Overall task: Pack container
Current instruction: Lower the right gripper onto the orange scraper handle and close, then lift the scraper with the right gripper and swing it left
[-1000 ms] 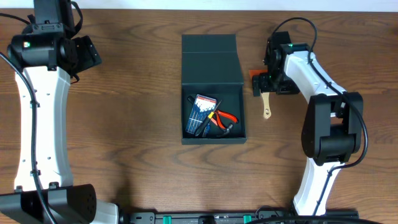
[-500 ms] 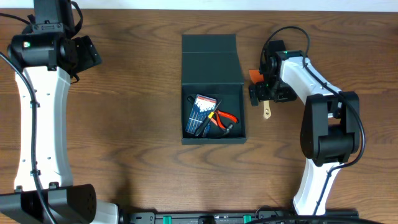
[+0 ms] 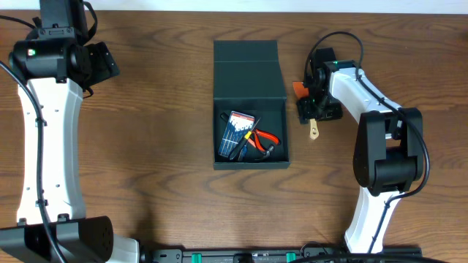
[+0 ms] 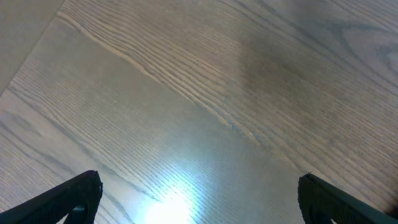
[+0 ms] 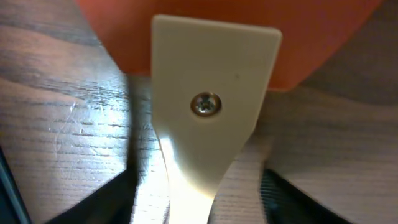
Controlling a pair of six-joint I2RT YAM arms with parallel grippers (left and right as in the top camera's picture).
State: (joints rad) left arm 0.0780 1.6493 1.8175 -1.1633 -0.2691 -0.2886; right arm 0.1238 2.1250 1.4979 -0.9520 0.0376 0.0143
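Teal-black matte cardboard forms the rectangular container (image 3: 248,73), which sits at the middle of the brown wooden table (image 3: 161,161) with its hinged flap lid folded back flat toward 12 o'clock. In the open tray lie a small blue screwdriver-set case (image 3: 237,131) on the 9 o'clock side and red-handled pliers (image 3: 266,139) on the 3 o'clock side, close against each other. On the table just beside the container at 3 o'clock, apart from its wall, lies a scraper (image 3: 314,128) with a cream plastic handle (image 5: 211,81) pointing to 6 o'clock and an orange blade (image 5: 217,31) toward 12 o'clock, joined by a silver screw (image 5: 206,104). The right gripper (image 3: 314,109) is low over the scraper where handle meets blade. Its dark jaws straddle the narrow part of the handle, unclenched, with bare wood showing between the handle and one of them. The left gripper (image 4: 199,199) hangs well apart at the container's 10 o'clock, jaws released and spread wide over plain wood grain.
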